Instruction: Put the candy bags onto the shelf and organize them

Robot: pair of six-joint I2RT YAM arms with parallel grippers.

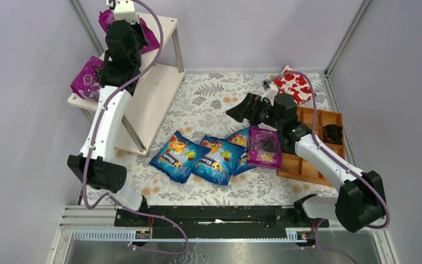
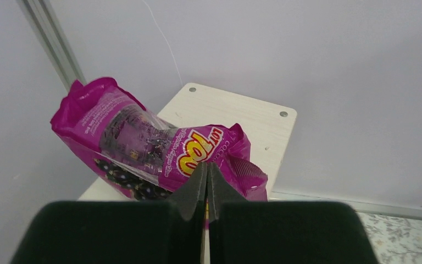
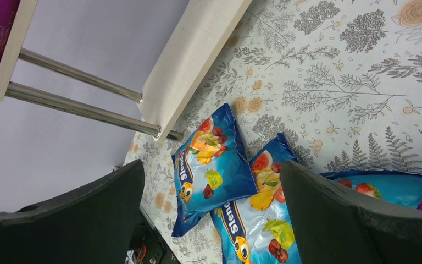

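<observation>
A purple candy bag [image 2: 143, 146] lies tilted on the top board of the shelf [image 2: 242, 115]. My left gripper [image 2: 207, 168] is shut, its tips pressed together at that bag's near edge; whether they pinch the film I cannot see. A second purple bag [image 1: 87, 77] rests on the top board's left end. A third purple bag [image 1: 264, 147] lies beside my right arm. Three blue candy bags [image 1: 175, 157] [image 1: 217, 159] [image 1: 240, 137] overlap on the floral cloth. My right gripper [image 3: 211, 209] hangs open above the blue bags [image 3: 214, 165], holding nothing.
A red-and-white patterned package [image 1: 294, 87] lies at the back right. A brown wooden compartment tray [image 1: 313, 165] sits under the right arm with a small black object [image 1: 333, 133] in it. Metal frame posts and grey walls close in the back and sides.
</observation>
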